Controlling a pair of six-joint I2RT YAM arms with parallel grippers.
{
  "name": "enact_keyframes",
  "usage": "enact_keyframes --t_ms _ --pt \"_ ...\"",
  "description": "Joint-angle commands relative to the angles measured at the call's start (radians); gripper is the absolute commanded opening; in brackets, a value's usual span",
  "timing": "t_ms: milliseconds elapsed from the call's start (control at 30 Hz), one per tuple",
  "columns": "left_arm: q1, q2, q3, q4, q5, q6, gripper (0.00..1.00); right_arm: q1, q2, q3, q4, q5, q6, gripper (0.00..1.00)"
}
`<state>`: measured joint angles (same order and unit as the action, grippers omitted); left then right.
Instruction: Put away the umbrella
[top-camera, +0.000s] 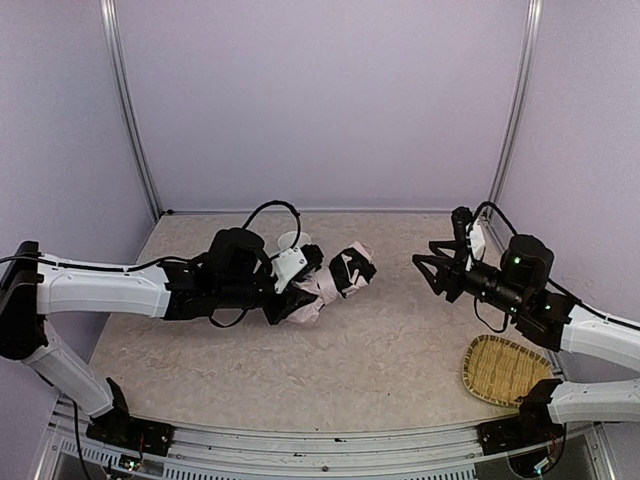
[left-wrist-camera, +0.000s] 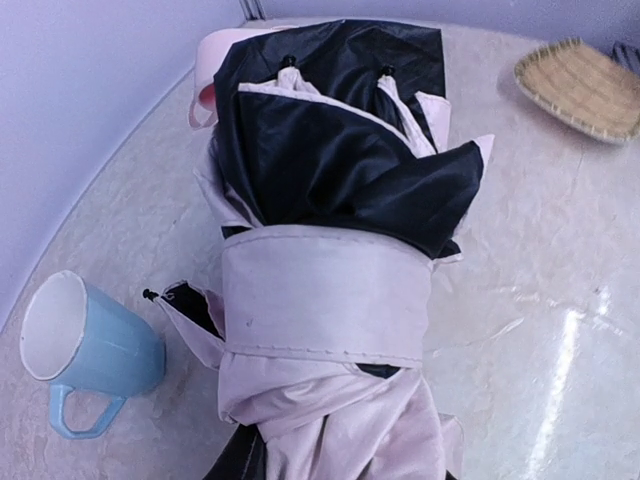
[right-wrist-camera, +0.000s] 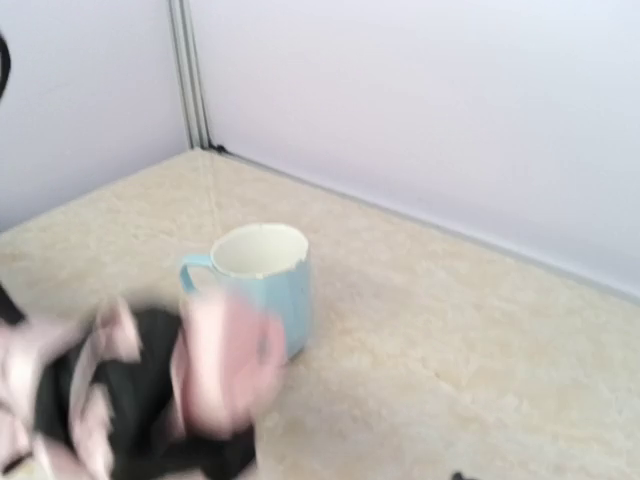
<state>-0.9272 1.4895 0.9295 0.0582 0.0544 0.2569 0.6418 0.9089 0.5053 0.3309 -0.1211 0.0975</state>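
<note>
The umbrella (top-camera: 335, 278) is folded into a bundle, pale pink outside with black lining showing, at the table's middle. In the left wrist view the umbrella (left-wrist-camera: 330, 300) fills the frame, a pink band wrapped round it, its pink handle (left-wrist-camera: 208, 82) at the far end. My left gripper (top-camera: 300, 288) is shut on the umbrella's near end; fabric hides its fingers in the wrist view. My right gripper (top-camera: 432, 268) is open and empty, a short way right of the umbrella. The right wrist view shows the umbrella (right-wrist-camera: 130, 400) blurred at the lower left.
A light blue mug (top-camera: 293, 240) stands just behind the umbrella; it also shows in the left wrist view (left-wrist-camera: 88, 350) and the right wrist view (right-wrist-camera: 262, 278). A woven bamboo basket (top-camera: 500, 368) lies at the front right, also in the left wrist view (left-wrist-camera: 580, 85).
</note>
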Motion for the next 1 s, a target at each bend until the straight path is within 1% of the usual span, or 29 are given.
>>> enact_keyframes --t_ms 0,100,200,233,267,300,400,567,633,700,767,833,900,967 --pt "-0.062 0.126 -0.006 0.006 -0.135 0.196 0.08 -0.014 -0.012 0.003 -0.093 -0.024 -0.02 0.55" --pt "-0.09 0.219 0.015 -0.001 -0.185 0.248 0.25 -0.014 0.018 0.04 -0.135 -0.054 -0.041 0.56" --pt "-0.11 0.234 -0.001 0.029 -0.184 0.276 0.38 -0.014 0.05 0.071 -0.163 -0.103 -0.058 0.58" --pt "-0.117 0.221 -0.017 0.057 -0.189 0.281 0.47 -0.014 0.06 0.076 -0.167 -0.124 -0.063 0.6" --pt "-0.126 0.194 -0.037 0.088 -0.191 0.285 0.92 -0.014 0.078 0.083 -0.169 -0.152 -0.067 0.61" --pt "-0.131 0.172 -0.059 0.116 -0.19 0.292 0.98 -0.014 0.095 0.09 -0.173 -0.177 -0.07 0.63" --pt "-0.135 0.094 -0.117 0.16 -0.135 0.313 0.99 -0.014 0.162 0.126 -0.196 -0.236 -0.077 0.66" --pt "-0.13 -0.035 -0.195 0.196 -0.062 0.292 0.99 -0.014 0.285 0.2 -0.219 -0.338 -0.098 0.68" --pt "-0.104 -0.093 -0.255 0.266 -0.044 0.264 0.99 -0.014 0.346 0.242 -0.238 -0.366 -0.112 0.68" --pt "-0.045 -0.142 -0.284 0.298 -0.017 0.197 0.99 -0.014 0.419 0.31 -0.281 -0.38 -0.123 0.68" --pt "0.029 -0.162 -0.286 0.272 0.041 0.107 0.95 -0.013 0.496 0.377 -0.335 -0.398 -0.136 0.67" --pt "0.071 -0.157 -0.287 0.242 0.037 0.047 0.88 -0.013 0.569 0.44 -0.377 -0.413 -0.145 0.65" --pt "0.08 -0.142 -0.288 0.201 0.008 0.028 0.82 -0.011 0.638 0.489 -0.403 -0.41 -0.147 0.65" --pt "0.073 -0.125 -0.288 0.16 0.029 0.019 0.76 -0.01 0.715 0.535 -0.431 -0.4 -0.151 0.63"
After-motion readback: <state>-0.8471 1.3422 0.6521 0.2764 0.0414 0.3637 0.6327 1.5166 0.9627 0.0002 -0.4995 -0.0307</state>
